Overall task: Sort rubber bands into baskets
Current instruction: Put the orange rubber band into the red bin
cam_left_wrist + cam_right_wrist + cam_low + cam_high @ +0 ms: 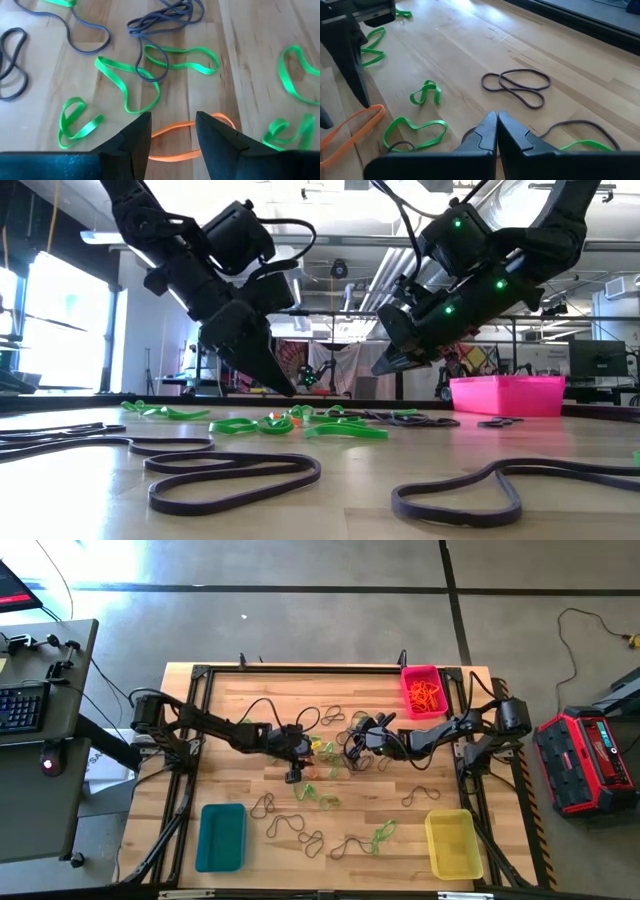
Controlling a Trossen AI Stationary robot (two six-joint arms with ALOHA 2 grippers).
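Note:
An orange rubber band [170, 158] lies flat on the wooden table among green rubber bands [125, 85] and dark ones [150, 20]. My left gripper [172, 117] is open and slants down over it near the table's middle [303, 747], one finger on either side, tips just above the wood [280, 385]. My right gripper [497, 117] is shut with nothing in it and hovers close by [360, 735], also slanting down [383, 367]. The pink basket [424, 690] at the far right holds orange bands. The teal basket [221, 836] and the yellow basket [452, 843] stand near the front edge.
More dark bands [290, 825] and a green one [383, 833] lie scattered between the teal and yellow baskets. Two dark loops [230, 470] [500, 485] lie close to the low camera. A black frame [190, 740] borders the table.

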